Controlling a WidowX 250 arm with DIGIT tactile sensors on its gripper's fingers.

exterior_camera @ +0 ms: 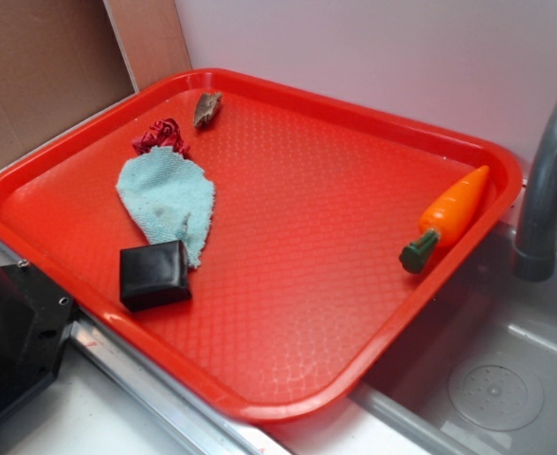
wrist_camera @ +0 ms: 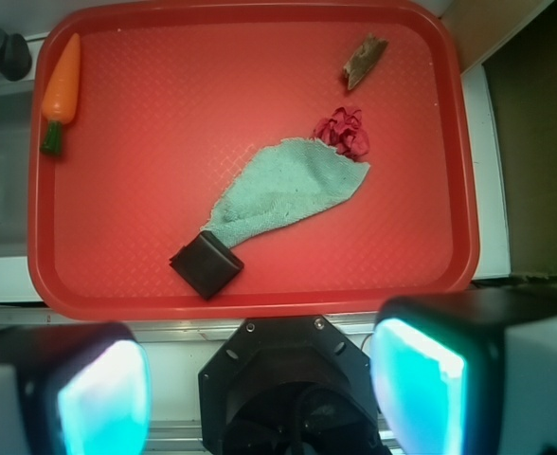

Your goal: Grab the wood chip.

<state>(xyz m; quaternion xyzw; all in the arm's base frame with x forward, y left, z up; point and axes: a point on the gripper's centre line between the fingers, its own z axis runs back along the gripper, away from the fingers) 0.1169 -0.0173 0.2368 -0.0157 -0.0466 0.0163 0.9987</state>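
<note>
While your tool (wrist_camera: 260,389) hung high above the near edge of the red tray (wrist_camera: 260,305), its two fingers (wrist_camera: 421,393) stood wide apart at the bottom of the wrist view, with nothing between them. You had the camera looking almost straight down, so the dark arm base sat between the fingers, below the tray rim. In the exterior view only a black part of the arm (exterior_camera: 13,332) showed, at the lower left, beside the tray's corner and clear of everything on it.

Nearest your tool lay the black square block (wrist_camera: 206,264), touching the narrow end of the pale green cloth (wrist_camera: 283,192). That cloth spread flat away from the block toward the crumpled dark-red scrap (wrist_camera: 345,131), which touched its far wide end. Beyond the scrap, apart from it and near the far right corner of the tray in the wrist view, lay the wood chip (wrist_camera: 364,60), a small rough brown piece resting flat and untouched. You could see the same chip in the exterior view close to the tray's back rim. Well apart, along the opposite side, lay the toy carrot (wrist_camera: 60,90), green end toward you. A grey faucet (exterior_camera: 548,180) rose over the sink (exterior_camera: 506,379) beside the tray.
</note>
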